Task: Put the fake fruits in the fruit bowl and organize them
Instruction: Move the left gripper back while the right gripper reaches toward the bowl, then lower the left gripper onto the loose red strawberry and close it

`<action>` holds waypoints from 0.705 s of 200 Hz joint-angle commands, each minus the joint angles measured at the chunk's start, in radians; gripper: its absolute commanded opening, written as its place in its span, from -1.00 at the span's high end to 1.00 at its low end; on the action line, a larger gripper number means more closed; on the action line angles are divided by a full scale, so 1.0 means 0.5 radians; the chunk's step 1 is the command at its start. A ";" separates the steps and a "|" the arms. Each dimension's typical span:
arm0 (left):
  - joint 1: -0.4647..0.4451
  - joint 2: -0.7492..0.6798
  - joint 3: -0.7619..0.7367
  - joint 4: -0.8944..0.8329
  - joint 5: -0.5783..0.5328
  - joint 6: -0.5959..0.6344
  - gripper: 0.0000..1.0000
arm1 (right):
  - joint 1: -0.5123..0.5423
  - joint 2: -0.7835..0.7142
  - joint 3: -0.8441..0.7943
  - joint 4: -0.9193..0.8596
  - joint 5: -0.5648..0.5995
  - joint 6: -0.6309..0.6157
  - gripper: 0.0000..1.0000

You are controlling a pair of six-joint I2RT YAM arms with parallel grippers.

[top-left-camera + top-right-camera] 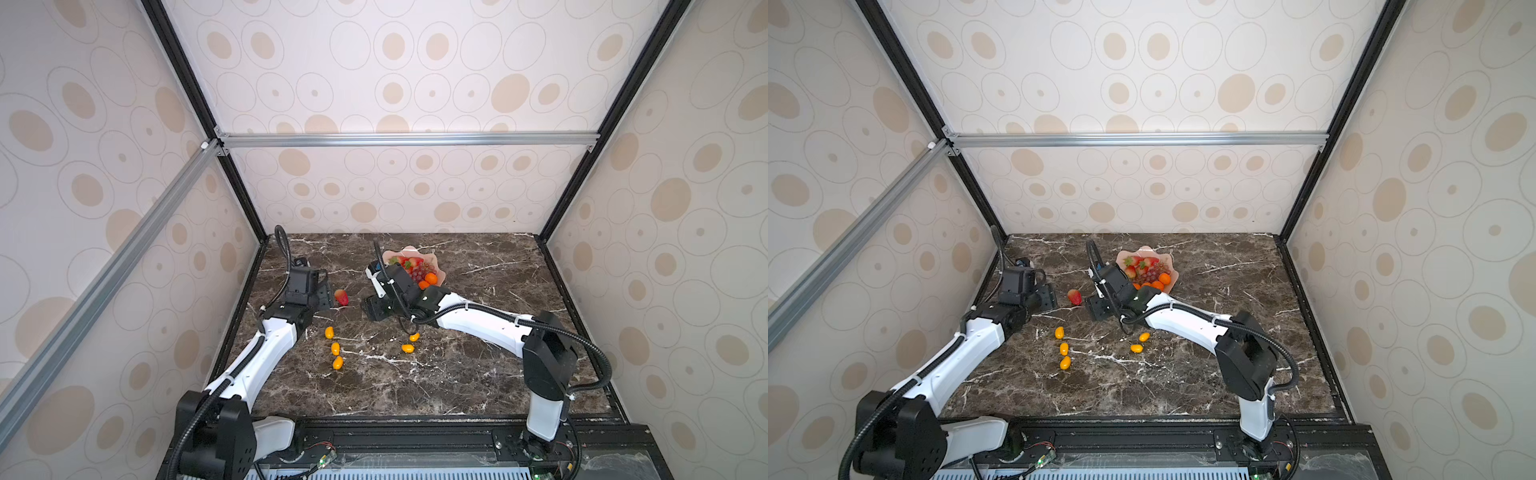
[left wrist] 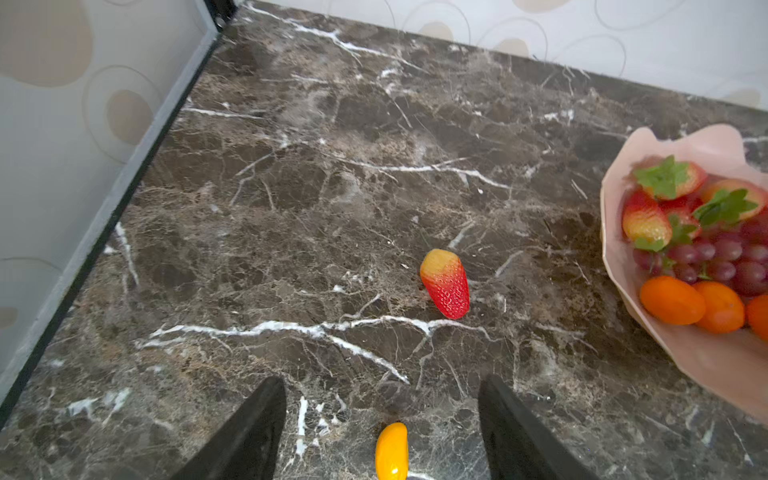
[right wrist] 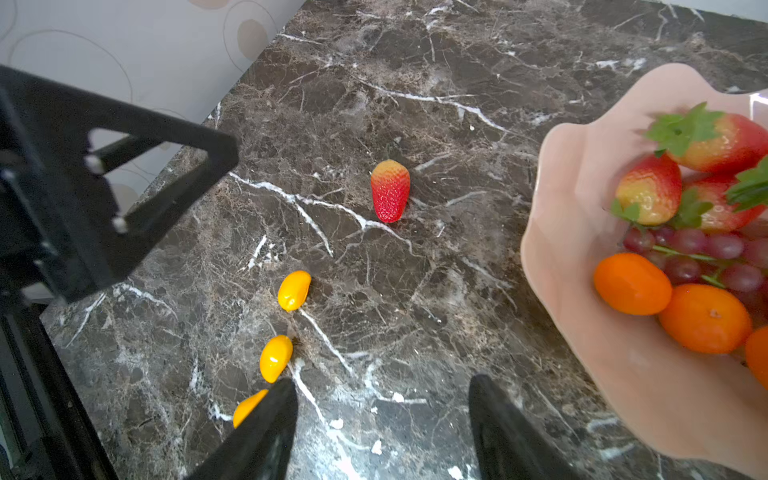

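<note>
The pale pink fruit bowl (image 1: pixel 415 252) (image 1: pixel 1144 251) stands at the back middle and holds strawberries (image 3: pixel 648 191), a dark red grape bunch (image 3: pixel 706 249) and tangerines (image 3: pixel 702 318). One strawberry (image 1: pixel 341 297) (image 2: pixel 445 284) lies on the marble left of the bowl. Three yellow oval fruits (image 1: pixel 335 348) lie in a row nearer the front, and two more (image 1: pixel 409 343) to their right. My left gripper (image 1: pixel 324 297) (image 2: pixel 382 382) is open and empty just left of the loose strawberry, above one yellow fruit (image 2: pixel 391 451). My right gripper (image 1: pixel 374 309) (image 3: pixel 382 382) is open and empty, in front of the bowl.
The brown marble table (image 1: pixel 457 374) is boxed in by patterned walls (image 2: pixel 83 166) on the left, back and right, with black and aluminium frame bars (image 1: pixel 407 139). In the right wrist view the left gripper's black body (image 3: pixel 124 187) sits close by at the table's left edge.
</note>
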 commanded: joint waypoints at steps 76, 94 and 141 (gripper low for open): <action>0.078 0.947 0.746 -0.141 0.139 -0.025 0.00 | 0.016 -0.370 -0.239 -0.080 0.116 -0.029 -0.38; 0.086 1.121 0.888 -0.169 0.146 -0.129 0.15 | 0.016 -0.523 -0.377 -0.074 0.177 -0.040 -0.38; 0.089 1.440 1.189 -0.247 0.237 -0.228 0.13 | 0.017 -0.842 -0.653 -0.055 0.298 -0.041 -0.38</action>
